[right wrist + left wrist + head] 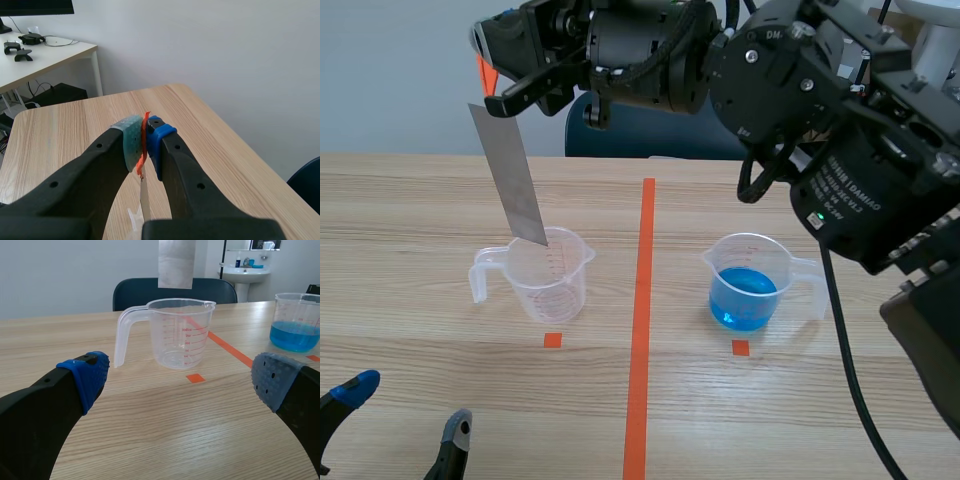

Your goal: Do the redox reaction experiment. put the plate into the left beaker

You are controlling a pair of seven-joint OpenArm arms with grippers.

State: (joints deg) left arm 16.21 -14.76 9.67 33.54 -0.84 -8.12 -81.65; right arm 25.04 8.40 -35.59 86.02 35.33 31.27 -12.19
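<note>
Concealment is greatest around the long grey metal plate (508, 175): its upper end is cut off in the left wrist view, and in the right wrist view it is reduced to a thin edge-on sliver below the fingers. The plate is pinched near its top, at a small orange tab (143, 145), between the pressed pads of the right gripper (498, 92), whose arm is raised across the top of the scene view and blocks much of the far right side. The plate is hung tilted, its lower end just over the mouth of the empty clear plastic beaker (545, 280); in the left wrist view the lower edge is seen above the rim. The left gripper (177, 382) is held low on the near side of that beaker, its fingers spread wide with nothing between them, and only their tips are shown in the scene view. A second clear plastic beaker holding blue liquid (750, 290) is set well apart, across the orange-red tape line (642, 300). Both are stood on a light wooden table (420, 200). A dark blue chair (125, 292) is placed behind it against a pale wall; a white washbasin (247, 271) and, in the right wrist view, a white desk (50, 52) are seen farther off.
</note>
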